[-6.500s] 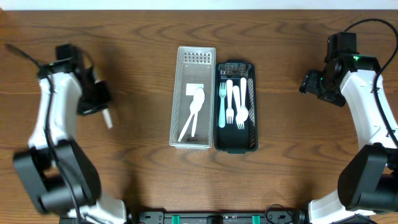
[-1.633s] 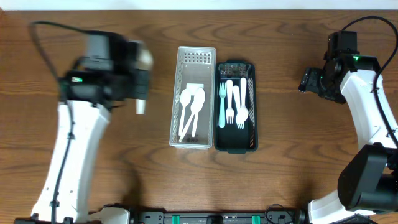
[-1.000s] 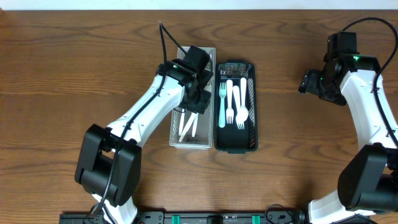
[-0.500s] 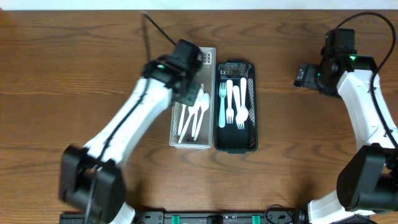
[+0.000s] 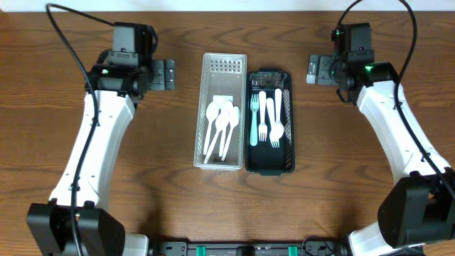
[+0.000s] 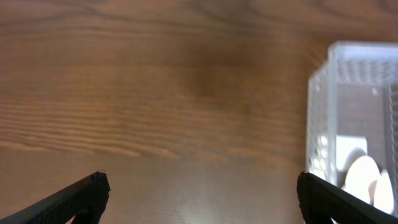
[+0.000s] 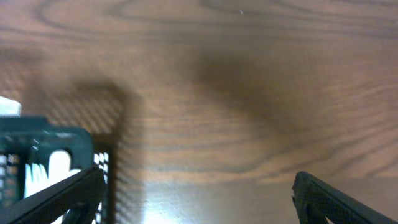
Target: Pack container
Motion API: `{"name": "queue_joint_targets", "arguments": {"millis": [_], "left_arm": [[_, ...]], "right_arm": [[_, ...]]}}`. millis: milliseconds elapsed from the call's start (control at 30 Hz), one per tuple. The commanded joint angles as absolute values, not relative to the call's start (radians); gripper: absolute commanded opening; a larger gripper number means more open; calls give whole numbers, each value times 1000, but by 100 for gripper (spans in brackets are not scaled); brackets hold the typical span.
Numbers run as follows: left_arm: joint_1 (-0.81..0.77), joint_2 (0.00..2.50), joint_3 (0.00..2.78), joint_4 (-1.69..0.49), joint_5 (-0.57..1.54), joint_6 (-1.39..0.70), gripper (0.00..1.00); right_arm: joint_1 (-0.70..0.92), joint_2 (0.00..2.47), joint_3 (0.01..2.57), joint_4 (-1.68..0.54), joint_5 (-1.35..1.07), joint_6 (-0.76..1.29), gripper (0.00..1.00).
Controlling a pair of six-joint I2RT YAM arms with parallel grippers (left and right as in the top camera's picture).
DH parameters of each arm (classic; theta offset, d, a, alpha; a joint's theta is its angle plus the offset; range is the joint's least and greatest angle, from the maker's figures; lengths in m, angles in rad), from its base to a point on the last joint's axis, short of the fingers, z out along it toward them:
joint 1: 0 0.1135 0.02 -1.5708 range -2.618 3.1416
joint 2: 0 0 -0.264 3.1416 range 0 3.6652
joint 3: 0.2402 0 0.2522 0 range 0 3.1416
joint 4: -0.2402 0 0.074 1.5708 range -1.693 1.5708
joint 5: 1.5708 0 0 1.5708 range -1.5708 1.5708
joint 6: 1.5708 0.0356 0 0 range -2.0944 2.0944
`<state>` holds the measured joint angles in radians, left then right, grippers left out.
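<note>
While left gripper (image 5: 169, 74) gapes, basket (image 5: 225, 66) lies near, rightward.

A dark brown wood-grain table (image 5: 341, 206) with two cutlery trays on it and both arms above, thin white strip (image 5: 227, 3) along the top edge. Lighting's soft, slight sheen on the wood.
</note>
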<state>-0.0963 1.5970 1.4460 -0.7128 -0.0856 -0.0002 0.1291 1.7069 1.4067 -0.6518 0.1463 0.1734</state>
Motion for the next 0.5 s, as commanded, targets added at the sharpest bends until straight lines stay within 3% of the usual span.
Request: {"name": "queue_joint_targets", "arguments": {"millis": [0,267,467], "left_arm": [[-57,1588,1445,-741,-99,-14,98],[-49,1373,1273,-685,-98,-25,98],[-70,1036,980,-537,-99,-23,98]], "right_arm": [[116,1661,1423,-706,180,138,99],[112,1419,1301,-760,180,153,99],[113,1084,978,-689,181,216,99]]}}
